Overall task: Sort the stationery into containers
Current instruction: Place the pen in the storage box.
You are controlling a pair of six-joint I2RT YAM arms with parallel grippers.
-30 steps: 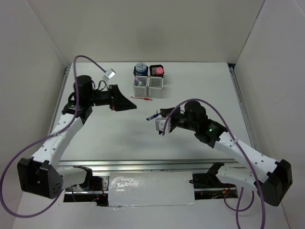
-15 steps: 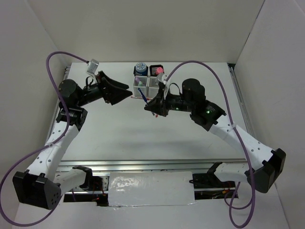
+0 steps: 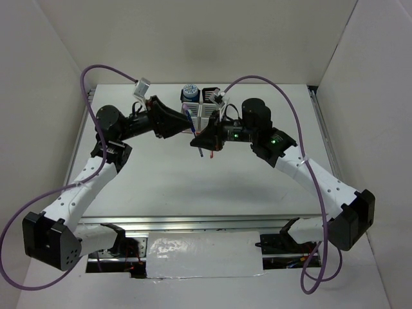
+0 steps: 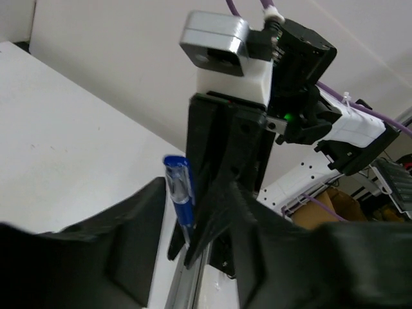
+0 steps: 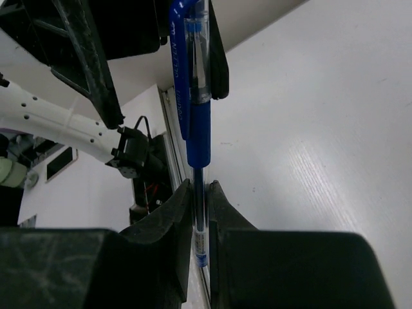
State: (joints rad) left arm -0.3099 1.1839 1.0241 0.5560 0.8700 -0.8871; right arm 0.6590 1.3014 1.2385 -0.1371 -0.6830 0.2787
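Midair, the right claw pinches a blue pen near the cups, while the left claw gapes open alongside.

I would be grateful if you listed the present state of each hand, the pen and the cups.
blue pen: held in the air, clamped at its lower barrel.
right hand: shut on the blue pen.
left hand: open, fingers either side of the pen's upper end, apparently not gripping.
pen cups: standing upright; partly hidden by the hands.
blue roll: sitting in the back-left cup.
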